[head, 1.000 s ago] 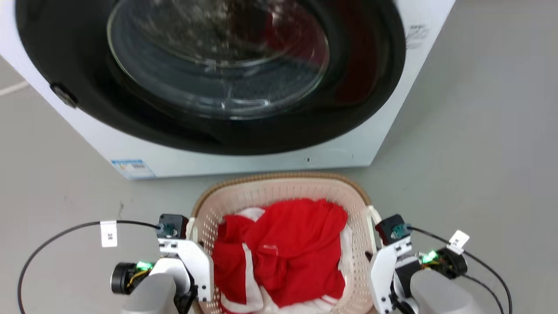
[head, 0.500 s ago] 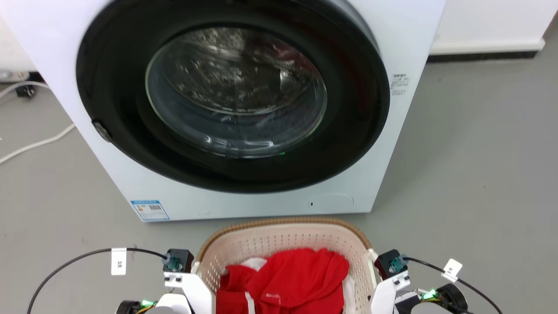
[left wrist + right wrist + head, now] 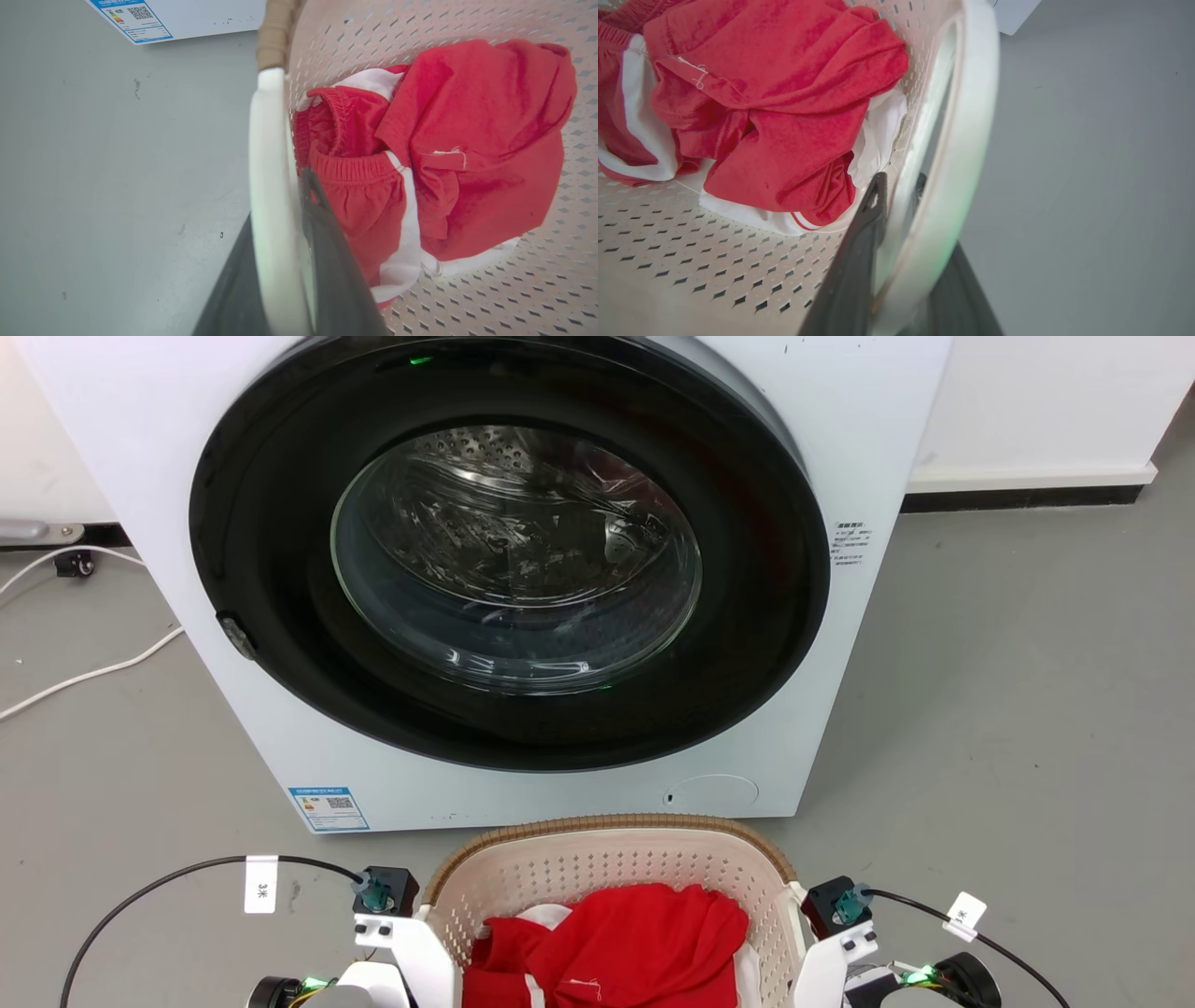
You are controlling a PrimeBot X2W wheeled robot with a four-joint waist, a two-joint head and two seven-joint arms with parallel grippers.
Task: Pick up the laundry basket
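Shows a cream perforated laundry basket (image 3: 579, 873) low in the middle of the head view, just in front of a white front-loading washing machine (image 3: 887, 411) on a grey floor (image 3: 1027, 709), with red and white clothes (image 3: 635, 938) heaped inside. Places the left gripper (image 3: 278, 200) at the basket's left side, dark fingers (image 3: 336, 261) clenched on the white left handle (image 3: 268, 140), one on either side of it. Places the right gripper (image 3: 899, 179) at the opposite side, fingers (image 3: 850, 261) likewise closed on the white right handle (image 3: 971, 116). Gives no clear sign of the base resting on the floor or hanging just above it. Reads as the lift itself, with both grips already made. For a good lift: raise both arms together at one pace, hold the brown rim (image 3: 607, 823) level to stop the clothes sliding to one end, maintain a firm squeeze on these smooth, thin-looking handles, and draw slightly back from the washing machine to avoid brushing its front.
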